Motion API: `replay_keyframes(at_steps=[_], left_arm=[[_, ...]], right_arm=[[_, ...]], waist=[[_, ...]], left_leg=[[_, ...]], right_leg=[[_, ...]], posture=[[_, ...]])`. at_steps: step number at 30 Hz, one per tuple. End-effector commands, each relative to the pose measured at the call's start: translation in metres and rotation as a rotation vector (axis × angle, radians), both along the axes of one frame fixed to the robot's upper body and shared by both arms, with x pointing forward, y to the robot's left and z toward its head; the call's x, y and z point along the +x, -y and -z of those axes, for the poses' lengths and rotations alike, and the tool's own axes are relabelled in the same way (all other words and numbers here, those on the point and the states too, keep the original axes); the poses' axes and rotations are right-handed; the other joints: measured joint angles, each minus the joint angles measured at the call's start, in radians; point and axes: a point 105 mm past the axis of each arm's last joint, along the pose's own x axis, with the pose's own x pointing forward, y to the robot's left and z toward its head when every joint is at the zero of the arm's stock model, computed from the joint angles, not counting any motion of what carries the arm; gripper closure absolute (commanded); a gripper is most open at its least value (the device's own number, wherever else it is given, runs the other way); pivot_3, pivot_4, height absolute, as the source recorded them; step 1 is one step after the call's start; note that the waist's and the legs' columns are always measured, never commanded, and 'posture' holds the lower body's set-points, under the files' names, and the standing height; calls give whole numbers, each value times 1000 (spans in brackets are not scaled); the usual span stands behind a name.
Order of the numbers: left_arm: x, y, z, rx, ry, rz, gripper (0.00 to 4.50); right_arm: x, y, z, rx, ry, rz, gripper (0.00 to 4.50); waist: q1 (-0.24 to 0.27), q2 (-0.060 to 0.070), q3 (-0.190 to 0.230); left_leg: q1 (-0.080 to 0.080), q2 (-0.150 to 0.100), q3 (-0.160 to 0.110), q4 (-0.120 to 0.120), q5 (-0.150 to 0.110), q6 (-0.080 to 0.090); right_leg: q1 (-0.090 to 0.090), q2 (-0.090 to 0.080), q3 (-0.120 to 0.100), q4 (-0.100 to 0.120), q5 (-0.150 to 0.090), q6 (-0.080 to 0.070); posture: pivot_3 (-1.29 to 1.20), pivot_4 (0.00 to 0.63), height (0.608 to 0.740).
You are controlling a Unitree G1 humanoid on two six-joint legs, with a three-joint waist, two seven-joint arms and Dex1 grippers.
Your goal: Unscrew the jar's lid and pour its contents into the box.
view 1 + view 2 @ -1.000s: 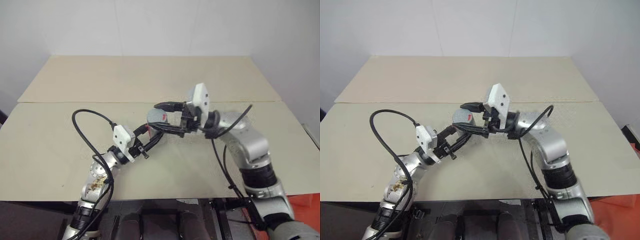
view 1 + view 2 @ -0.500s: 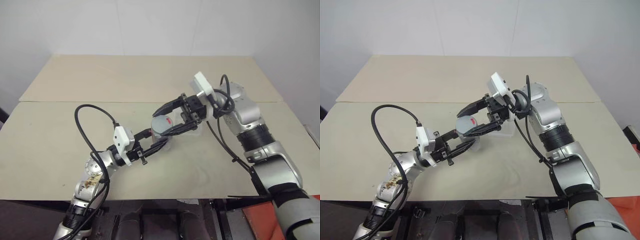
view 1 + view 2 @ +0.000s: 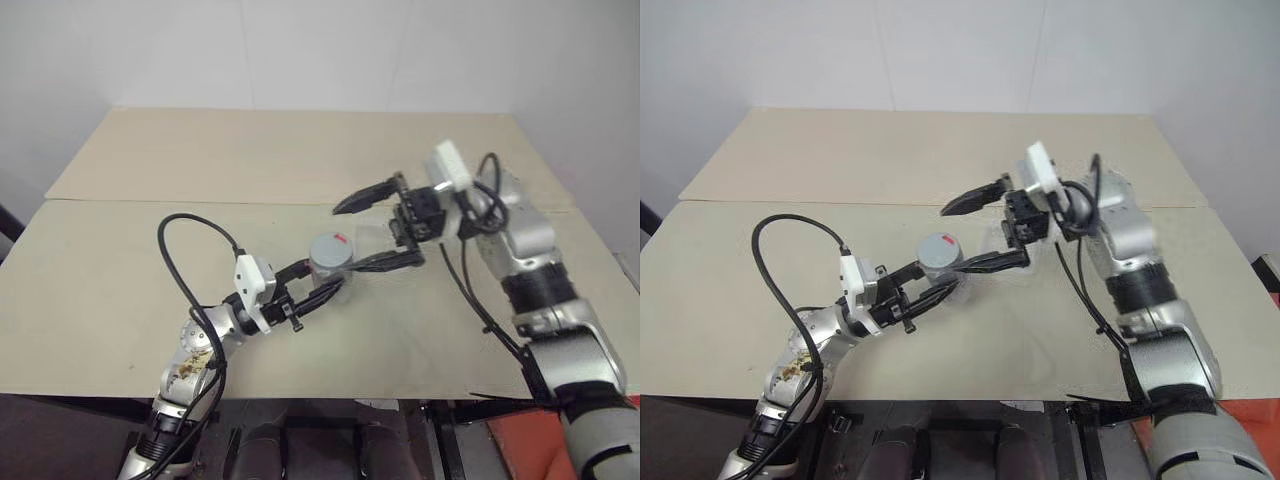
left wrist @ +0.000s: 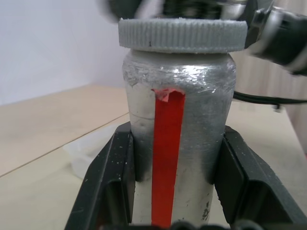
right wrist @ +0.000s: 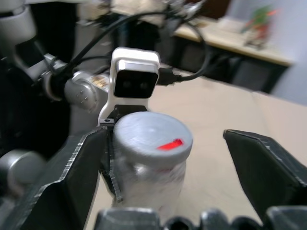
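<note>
We hold the small silver-grey cylindrical jar (image 3: 331, 268) with its vertical red stripe upright above the middle of the beige worktop (image 3: 120, 270), our left gripper (image 3: 325, 283) clamped on its body to brace it, while our right gripper (image 3: 375, 228) stands wide open and empty around the ribbed grey lid (image 5: 152, 132), which sits on the jar

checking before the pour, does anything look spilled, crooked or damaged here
Nothing spilled. The jar sits upright in the left pincer, lid still on and level. One oddity: the red stripe on its side has a torn, ragged top end.
</note>
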Motion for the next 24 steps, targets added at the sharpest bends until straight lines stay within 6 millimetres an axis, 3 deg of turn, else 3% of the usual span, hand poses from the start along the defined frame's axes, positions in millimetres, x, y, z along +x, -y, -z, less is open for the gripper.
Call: replay_keyframes(at_steps=[1, 6, 13, 24], left_arm=[[7, -4, -8, -9, 52, -77, 2614], [20, -7, -10, -10, 70, -185, 2614], [26, -5, -8, -4, 77, -223, 2614], [26, -3, -9, 1, 86, -221, 2614]], right_arm=[[-17, -2, -20, 107, 68, 127, 25], [-19, -17, -13, 199, 82, 440, 25], [-18, -44, -10, 359, 17, 731, 25], [-11, -67, -2, 335, 43, 788, 25]], waist=[[-1, 0, 0], [-9, 0, 0], [-12, 0, 0], [-11, 0, 0]], left_leg=[[0, 0, 0, 0, 0, 0], [1, 0, 0, 0, 0, 0], [0, -1, 0, 0, 0, 0], [0, -1, 0, 0, 0, 0]], right_leg=[[0, 0, 0, 0, 0, 0], [0, 0, 0, 1, 0, 0], [0, 0, 1, 1, 0, 0], [0, 1, 0, 0, 0, 0]], posture=[[0, 150, 740], [0, 150, 740], [0, 150, 740], [0, 150, 740]])
